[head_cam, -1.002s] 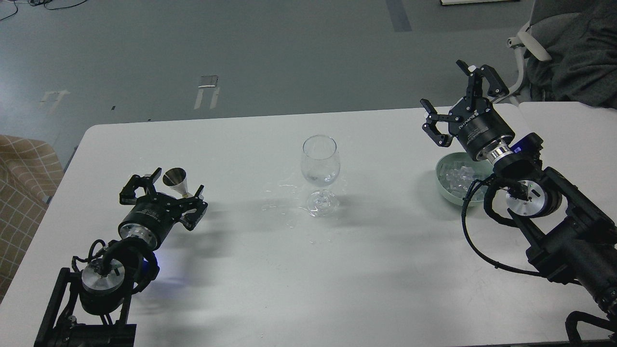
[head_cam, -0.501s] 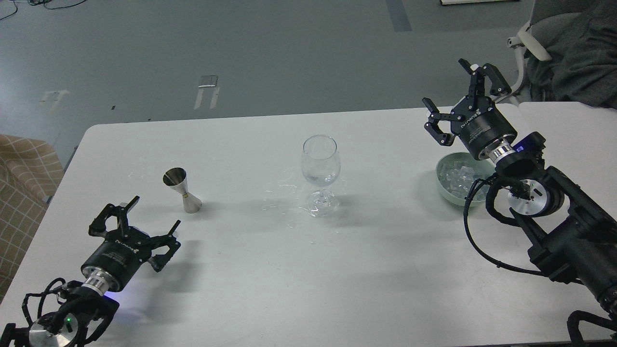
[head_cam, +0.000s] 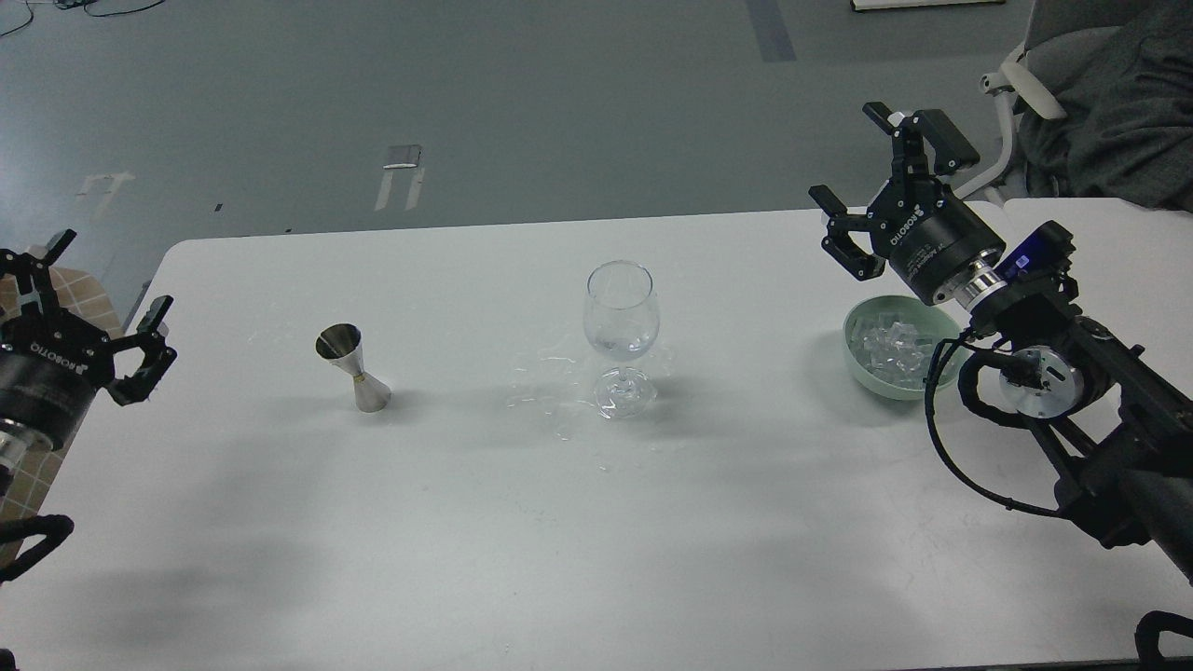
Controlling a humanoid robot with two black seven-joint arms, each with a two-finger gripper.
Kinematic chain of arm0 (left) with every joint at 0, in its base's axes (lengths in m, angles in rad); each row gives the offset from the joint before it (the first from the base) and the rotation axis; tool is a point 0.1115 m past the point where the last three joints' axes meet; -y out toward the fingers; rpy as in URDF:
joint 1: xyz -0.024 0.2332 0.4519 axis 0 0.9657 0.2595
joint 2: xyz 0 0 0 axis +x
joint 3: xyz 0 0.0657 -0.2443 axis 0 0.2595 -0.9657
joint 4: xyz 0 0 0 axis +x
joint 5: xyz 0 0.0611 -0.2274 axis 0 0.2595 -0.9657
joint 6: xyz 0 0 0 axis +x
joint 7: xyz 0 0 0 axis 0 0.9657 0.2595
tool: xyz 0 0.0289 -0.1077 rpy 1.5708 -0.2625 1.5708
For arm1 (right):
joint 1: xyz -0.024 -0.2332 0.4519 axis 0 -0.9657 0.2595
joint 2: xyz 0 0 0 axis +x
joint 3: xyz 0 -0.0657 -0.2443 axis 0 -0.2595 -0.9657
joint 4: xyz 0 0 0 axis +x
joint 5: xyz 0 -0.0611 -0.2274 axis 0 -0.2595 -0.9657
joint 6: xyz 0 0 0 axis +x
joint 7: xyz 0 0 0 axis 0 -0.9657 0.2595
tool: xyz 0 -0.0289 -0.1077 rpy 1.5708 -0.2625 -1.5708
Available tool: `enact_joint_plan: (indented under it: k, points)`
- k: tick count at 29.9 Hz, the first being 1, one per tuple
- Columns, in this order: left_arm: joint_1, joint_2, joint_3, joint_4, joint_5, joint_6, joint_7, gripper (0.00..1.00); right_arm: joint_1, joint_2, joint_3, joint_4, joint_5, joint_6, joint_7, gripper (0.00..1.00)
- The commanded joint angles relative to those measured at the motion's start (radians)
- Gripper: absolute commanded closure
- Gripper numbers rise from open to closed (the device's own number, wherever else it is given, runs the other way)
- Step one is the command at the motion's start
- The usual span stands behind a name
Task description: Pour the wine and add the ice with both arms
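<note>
Left claw (head_cam: 89, 298): spread wide, empty, at surface (head_cam: 466, 522) edge. Right claw (head_cam: 871, 182): spread wide, empty, above ice (head_cam: 890, 343) heaped in green bowl (head_cam: 862, 373). Glass (head_cam: 621, 335), jigger (head_cam: 354, 368): upright, centre.

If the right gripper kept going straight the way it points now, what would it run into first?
Probably nothing on the table. The right gripper, open, points up and away to the left, beyond the bowl of ice and well off the wine glass. Its line looks free, though depth is uncertain.

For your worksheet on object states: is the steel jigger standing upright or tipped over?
Upright. The jigger stands on its narrower cone on the table, open mouth up, touched by neither end effector.
</note>
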Motion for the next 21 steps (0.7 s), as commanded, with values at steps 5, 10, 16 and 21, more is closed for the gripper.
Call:
enact_joint_plan:
  k: [5,10,16,21]
  points:
    - [-0.257,-0.012,0.036,0.061,0.174,0.000,-0.006,0.02,-0.066,-0.148,0.000,0.171,-0.133,-0.045,0.002,0.00]
    - [-0.355,-0.015,0.146,0.069,0.189,0.013,-0.026,0.02,-0.116,-0.259,0.003,0.242,-0.180,-0.058,0.003,0.00]
    - [-0.426,-0.016,0.211,0.078,0.258,0.058,-0.072,0.02,-0.132,-0.401,0.006,0.277,-0.378,-0.118,0.006,0.00]
    - [-0.451,-0.033,0.249,0.086,0.257,0.060,-0.073,0.02,-0.132,-0.490,0.004,0.277,-0.592,-0.143,0.012,0.00]
